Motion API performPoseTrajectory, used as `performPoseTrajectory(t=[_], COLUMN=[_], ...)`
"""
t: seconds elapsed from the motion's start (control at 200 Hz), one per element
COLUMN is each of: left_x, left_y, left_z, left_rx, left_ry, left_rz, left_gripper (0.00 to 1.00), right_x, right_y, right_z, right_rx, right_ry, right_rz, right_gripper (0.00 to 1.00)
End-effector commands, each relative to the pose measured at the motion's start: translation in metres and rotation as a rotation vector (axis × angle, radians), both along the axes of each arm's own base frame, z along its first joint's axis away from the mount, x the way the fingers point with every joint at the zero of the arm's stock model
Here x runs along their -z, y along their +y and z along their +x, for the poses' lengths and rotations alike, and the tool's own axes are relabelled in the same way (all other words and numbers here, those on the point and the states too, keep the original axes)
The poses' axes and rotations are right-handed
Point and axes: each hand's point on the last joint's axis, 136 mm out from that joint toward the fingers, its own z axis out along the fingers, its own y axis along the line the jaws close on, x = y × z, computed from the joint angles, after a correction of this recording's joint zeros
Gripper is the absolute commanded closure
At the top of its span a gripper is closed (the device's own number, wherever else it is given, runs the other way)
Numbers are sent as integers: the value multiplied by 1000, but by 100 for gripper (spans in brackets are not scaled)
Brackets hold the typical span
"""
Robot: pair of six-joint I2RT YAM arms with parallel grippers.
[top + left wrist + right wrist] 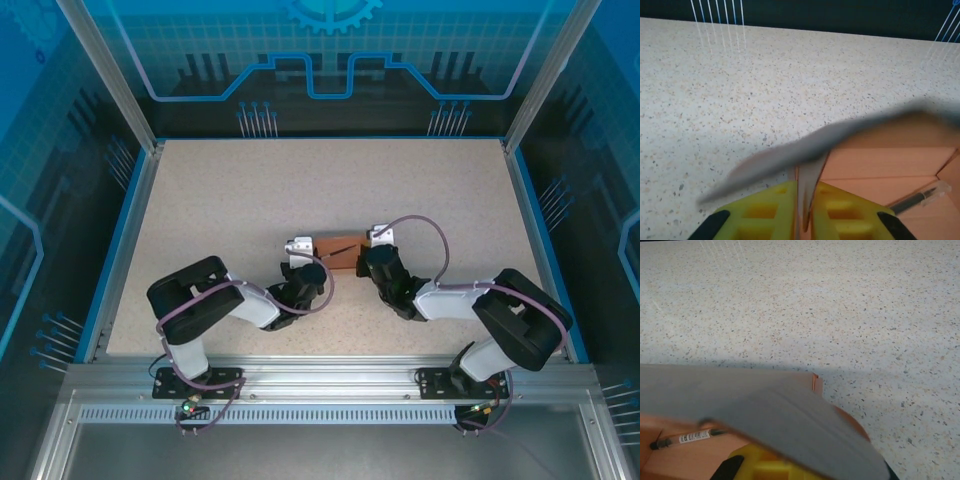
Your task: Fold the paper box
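Note:
The paper box (338,254) lies partly folded mid-table between both grippers, salmon-pink inside and grey outside. In the left wrist view its pink floor (880,165) is on the right, and a blurred grey flap rises from between my yellow fingers (770,210). My left gripper (805,189) is letting go of that flap, its jaws a sliver apart. My right gripper (377,241) is at the box's right end. In the right wrist view a raised grey flap (770,410) covers its jaws, with one yellow finger (757,466) peeking out below.
A thin dark pen (920,197) with a clear cap lies inside the box, and the same pen (687,437) is at the lower left of the right wrist view. Bare speckled tabletop (300,190) surrounds the box. A blue-edged frame (128,225) borders the table.

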Motion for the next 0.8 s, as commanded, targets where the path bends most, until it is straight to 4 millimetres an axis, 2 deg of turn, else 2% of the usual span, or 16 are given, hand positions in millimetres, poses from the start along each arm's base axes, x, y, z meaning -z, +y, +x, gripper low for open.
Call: performPoseTrajectory(t=[0.0, 0.14, 0.425, 0.66, 0.795], left_x=[-6, -14, -26, -34, -49], left_y=[-1, -2, -3, 0, 5], left_z=[-1, -3, -11, -22, -32], left_rx=[20, 36, 92, 137, 165], left_ry=[-34, -46, -42, 17, 57], left_rz=[-1, -14, -21, -19, -30], left_gripper=[80, 73, 47, 38, 34], right_x=[4, 1, -3, -6, -8], right_y=[-12, -13, -11, -11, -10], right_z=[-6, -8, -6, -4, -2], right_rx=[43, 47, 43, 49, 47], right_ry=[6, -1, -1, -5, -8], right_rz=[-40, -42, -55, -59, -63], right_gripper=[100, 100, 100, 100, 100])
